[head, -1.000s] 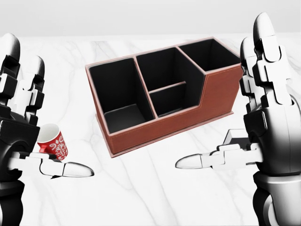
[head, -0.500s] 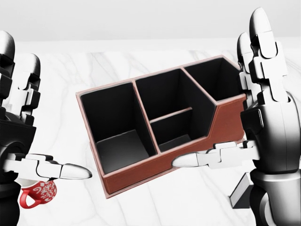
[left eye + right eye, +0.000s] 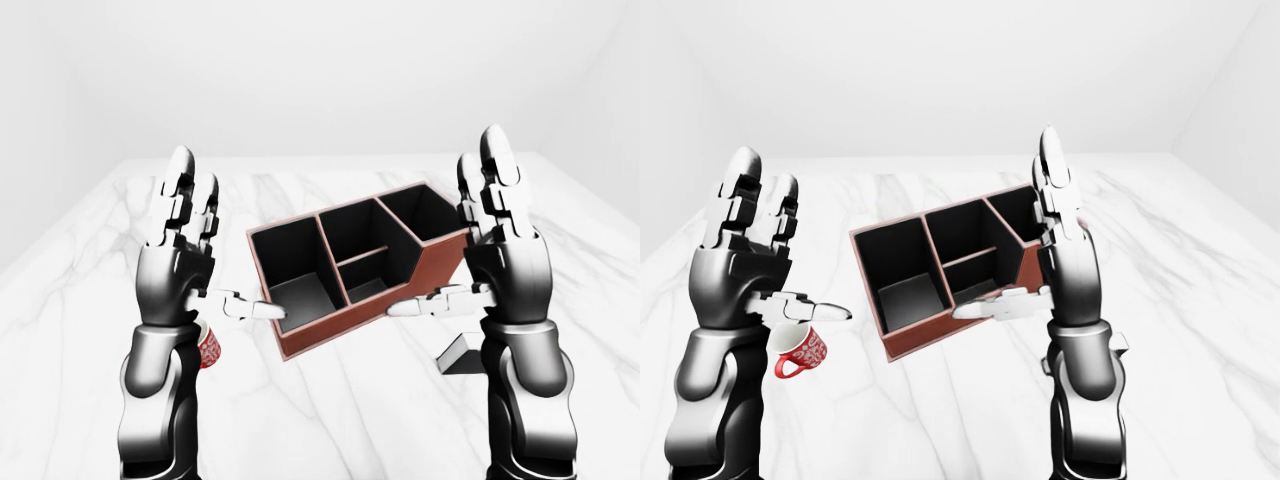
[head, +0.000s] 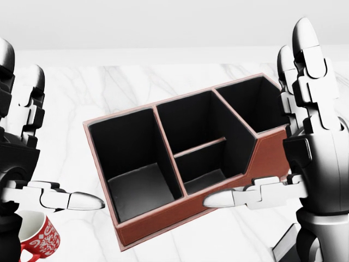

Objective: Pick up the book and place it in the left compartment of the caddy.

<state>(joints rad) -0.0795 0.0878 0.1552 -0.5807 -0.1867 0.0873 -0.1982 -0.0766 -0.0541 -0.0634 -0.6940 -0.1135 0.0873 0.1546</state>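
The brown caddy [image 4: 268, 155] with black compartments stands on the white marble table, in the middle of the head view. Its large left compartment [image 4: 136, 183] holds nothing. The grey book [image 3: 460, 356] lies flat on the table to the right of the caddy, mostly hidden behind my right forearm. A corner of it shows at the bottom right of the head view [image 4: 282, 250]. My left hand [image 3: 222, 245] is open, raised left of the caddy. My right hand [image 3: 445, 235] is open, raised at the caddy's right end. Neither holds anything.
A red mug [image 3: 800, 352] with white pattern stands on the table under my left hand, left of the caddy. The marble table [image 3: 330, 420] reaches to a white wall at the top of the views.
The whole picture has shifted down: the camera has moved. The caddy looks larger and lower, and the book and mug have slid toward the bottom edge. Both hands stay open.
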